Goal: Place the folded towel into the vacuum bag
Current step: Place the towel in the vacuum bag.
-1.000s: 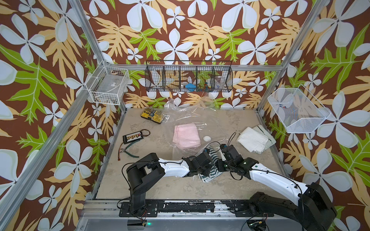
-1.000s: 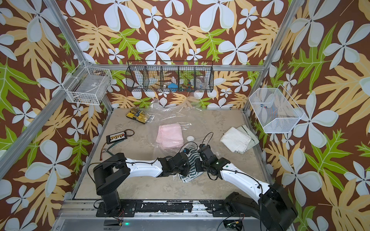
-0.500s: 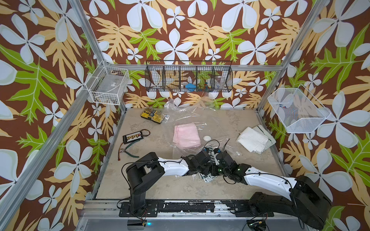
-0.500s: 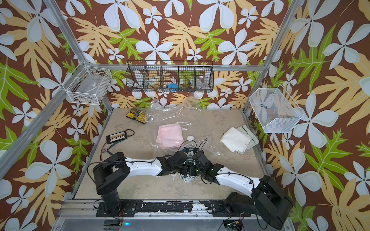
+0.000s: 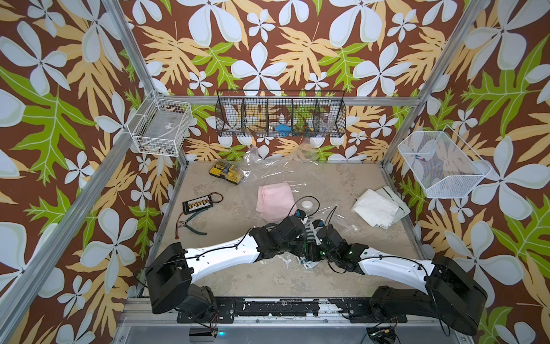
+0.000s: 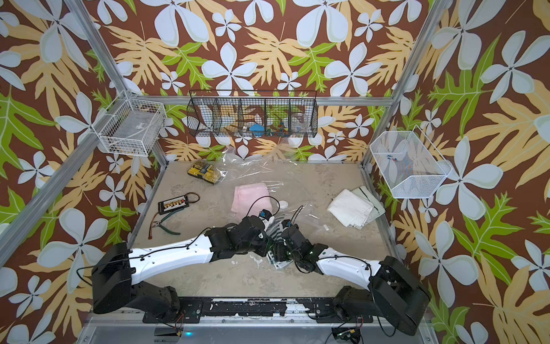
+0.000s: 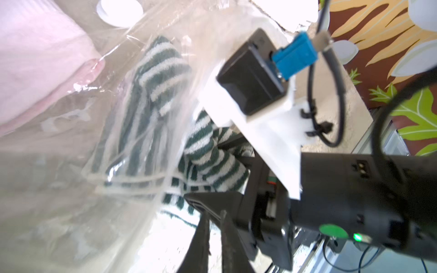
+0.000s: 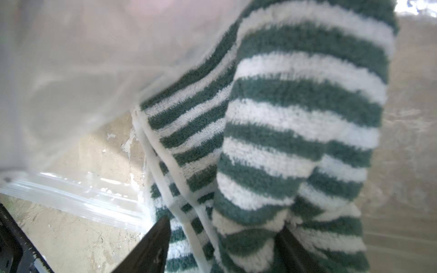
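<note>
Green-and-white striped folded towel (image 8: pixel 295 118): lies at the near middle of the table, between the two grippers. Its far part sits under the bag's film and its near end is bare.
Large crinkly transparent plastic vacuum bag (image 5: pixel 269 165): spread from the far wall to mid-table, with its near edge draped over the striped towel.
Clear ridged zip strip (image 8: pixel 71 196): lies on the table and runs up to the striped towel's edge.
Round white valve cap (image 5: pixel 306 204): on the bag, just beyond the striped towel.
Pale pink folded towel (image 5: pixel 275 198): under the film, just beside the valve cap on its left.
Right gripper (image 8: pixel 223 224): jaws spread wide, one finger on each side of the striped towel's near end.
Left gripper (image 7: pixel 214 219): jaws parted by a narrow slit only. Whether film sits in the slit cannot be told.
Left arm (image 5: pixel 220 256) and right arm (image 5: pixel 393 268): both reach low from the near rail, with wrists meeting over the striped towel.
Stack of white folded cloths (image 5: pixel 376 208): right side of the table, right of the bag.
Yellow bit case (image 5: pixel 226 172): far left, touching the bag's corner.
Black terminal board with looped cable (image 5: pixel 198 204): left side.
Green-handled pliers (image 5: pixel 193 227): just near of the board.
Beige mottled table (image 5: pixel 238 277): carries all of the above.
Black wire basket (image 5: pixel 279 113): on the far wall.
White wire basket (image 5: pixel 160 128): on the left frame.
White mesh basket (image 5: pixel 443 169): on the right wall.
</note>
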Motion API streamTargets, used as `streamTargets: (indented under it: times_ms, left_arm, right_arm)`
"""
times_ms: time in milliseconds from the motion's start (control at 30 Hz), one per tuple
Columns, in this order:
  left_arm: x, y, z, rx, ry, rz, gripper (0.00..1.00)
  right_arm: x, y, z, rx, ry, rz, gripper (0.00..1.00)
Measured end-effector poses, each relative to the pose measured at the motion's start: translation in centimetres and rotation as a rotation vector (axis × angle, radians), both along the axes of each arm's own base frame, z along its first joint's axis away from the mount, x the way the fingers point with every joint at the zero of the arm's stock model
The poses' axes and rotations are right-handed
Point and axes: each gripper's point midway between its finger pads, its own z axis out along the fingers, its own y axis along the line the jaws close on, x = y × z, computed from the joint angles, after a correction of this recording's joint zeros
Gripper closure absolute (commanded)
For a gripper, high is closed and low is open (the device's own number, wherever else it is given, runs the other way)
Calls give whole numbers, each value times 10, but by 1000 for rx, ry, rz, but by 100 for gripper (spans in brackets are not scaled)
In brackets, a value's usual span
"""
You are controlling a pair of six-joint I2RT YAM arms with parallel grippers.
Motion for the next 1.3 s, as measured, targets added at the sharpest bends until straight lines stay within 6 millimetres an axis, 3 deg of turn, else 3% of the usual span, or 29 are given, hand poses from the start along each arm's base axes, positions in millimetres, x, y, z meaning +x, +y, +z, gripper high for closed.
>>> streamTargets:
  times_ms: [233, 367, 467, 600, 700, 733, 933, 1133, 1300]
  left_arm:
    - [5, 26, -3, 144, -71, -16, 41]
    - [10, 34, -10, 230, -110, -41, 37]
    - [13, 34, -22, 280, -121, -62, 46]
    - [18, 24, -21, 271, -161, -115, 77]
    - [31, 42, -25, 335, -167, -69, 98]
    - [37, 46, -24, 339, -173, -48, 100]
    - [45, 40, -2, 297, -221, -57, 100]
    - [40, 32, 10, 231, -223, -86, 100]
    - [38, 26, 13, 195, -214, -90, 100]
  right_arm:
    - [1, 9, -6, -131, -58, 14, 20]
    - [10, 8, -11, -219, -104, -8, 21]
    - [14, 3, -14, -260, -128, -22, 29]
    - [21, 8, -15, -239, -154, 3, 50]
    - [26, -2, -16, -277, -183, -75, 69]
    - [27, -4, -14, -279, -186, -87, 73]
    - [9, -9, 9, -229, -146, -42, 82]
    - [-4, 25, 15, -117, -53, 102, 84]
    - [2, 51, 23, 3, -25, 126, 84]
